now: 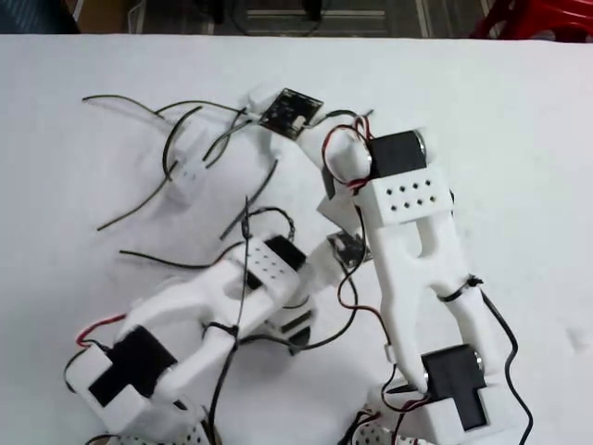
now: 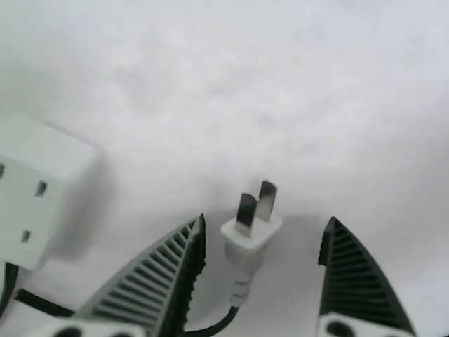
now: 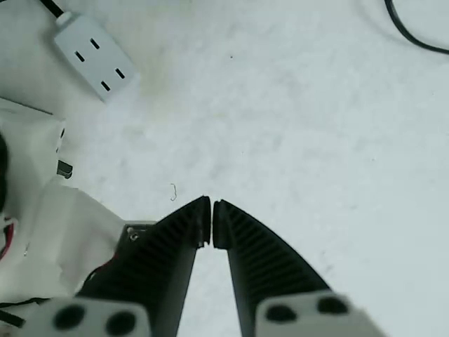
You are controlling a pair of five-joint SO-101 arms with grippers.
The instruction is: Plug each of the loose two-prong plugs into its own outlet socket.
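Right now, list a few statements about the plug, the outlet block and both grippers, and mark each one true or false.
1. The left gripper is open, with the plug between its fingers. True.
2. The plug is seated in a socket. False: both its prongs are bare, and it is not in any socket.
3. The right gripper is shut on a plug. False: it is shut with nothing between its fingers.
4. The slots of the outlet block in the right wrist view are empty. True.
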